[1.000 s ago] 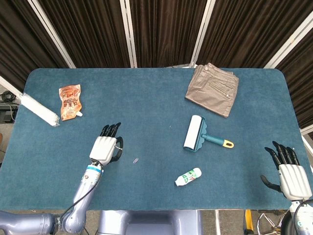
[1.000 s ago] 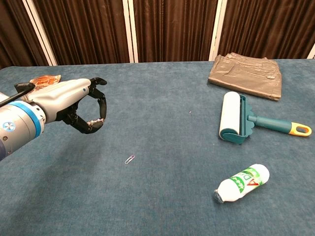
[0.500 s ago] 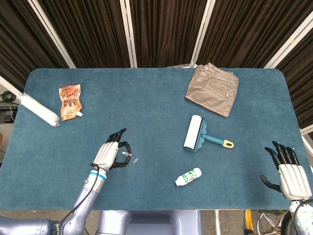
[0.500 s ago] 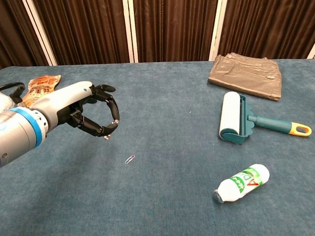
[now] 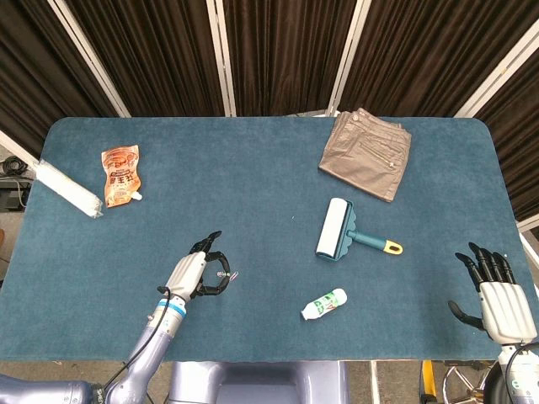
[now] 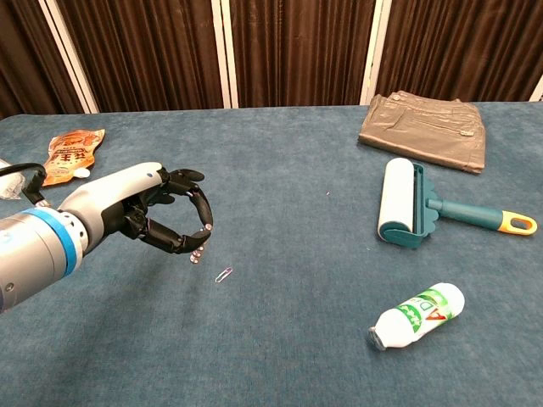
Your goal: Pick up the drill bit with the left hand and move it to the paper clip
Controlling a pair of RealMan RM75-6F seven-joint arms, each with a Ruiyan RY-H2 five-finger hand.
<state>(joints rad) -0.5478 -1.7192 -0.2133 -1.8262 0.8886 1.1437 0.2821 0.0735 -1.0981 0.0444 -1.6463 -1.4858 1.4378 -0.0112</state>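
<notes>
My left hand (image 6: 148, 216) hovers low over the blue table (image 5: 269, 202), fingers curled round in a ring. It pinches the small silvery drill bit (image 6: 196, 254) at its fingertips, the bit pointing down. The paper clip (image 6: 224, 274) lies on the cloth just right of the bit, a short gap apart. From the head view, the left hand (image 5: 198, 273) sits at the table's front left with the paper clip (image 5: 233, 274) right beside its fingertips. My right hand (image 5: 497, 299) rests off the front right corner, fingers spread, holding nothing.
A teal lint roller (image 5: 341, 231) and a small white bottle (image 5: 324, 304) lie right of the paper clip. Folded brown trousers (image 5: 366, 151) sit at the back right. An orange pouch (image 5: 120, 173) and a white packet (image 5: 67, 188) lie at the far left.
My left hand has moved right and down toward the paper clip with the drill bit pinched in it, turning its fingers over. The right hand has stayed still.
</notes>
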